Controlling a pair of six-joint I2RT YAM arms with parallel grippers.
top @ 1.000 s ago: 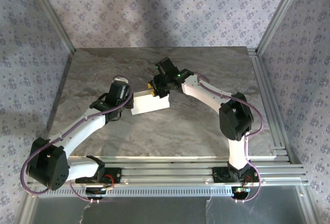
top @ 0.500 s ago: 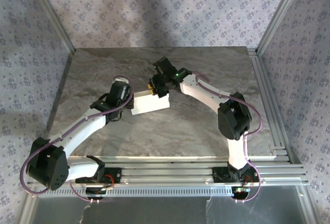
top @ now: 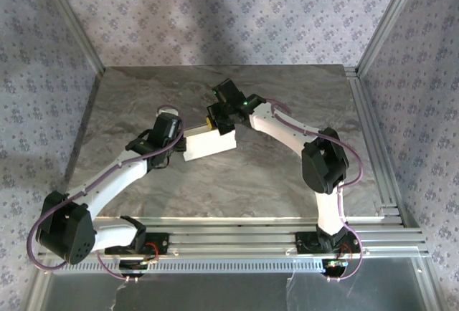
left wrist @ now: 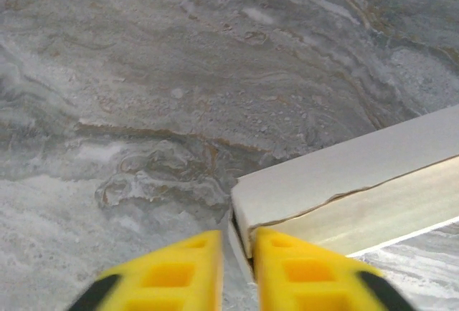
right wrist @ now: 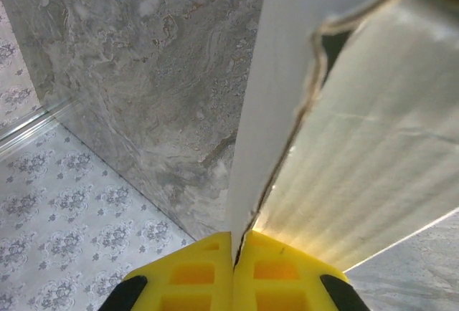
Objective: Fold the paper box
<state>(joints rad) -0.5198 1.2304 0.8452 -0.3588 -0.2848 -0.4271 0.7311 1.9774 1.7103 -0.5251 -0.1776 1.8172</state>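
Note:
The paper box point(top: 209, 144), a white flat rectangular carton, lies mid-table between both arms. My right gripper point(top: 214, 126) comes at its far edge; in the right wrist view its yellow fingers point(right wrist: 186, 271) are pressed together on a thin white panel of the box point(right wrist: 373, 132), and my right gripper point(right wrist: 234, 239) is shut on it. My left gripper point(top: 178, 147) is at the box's left end. In the left wrist view the box corner point(left wrist: 344, 175) meets the right finger point(left wrist: 301, 271), a thin flap stands in the narrow gap, and my left gripper point(left wrist: 238, 243) is slightly open.
The grey marbled table point(top: 251, 182) has bare surface in front of and behind the box. Aluminium rails run along the near edge point(top: 251, 236) and the right side point(top: 373, 146). Patterned walls point(top: 215, 17) close in the back and sides.
The right wrist has shifted slightly to the left and away at the box's far edge. The box and the left arm stay where they were.

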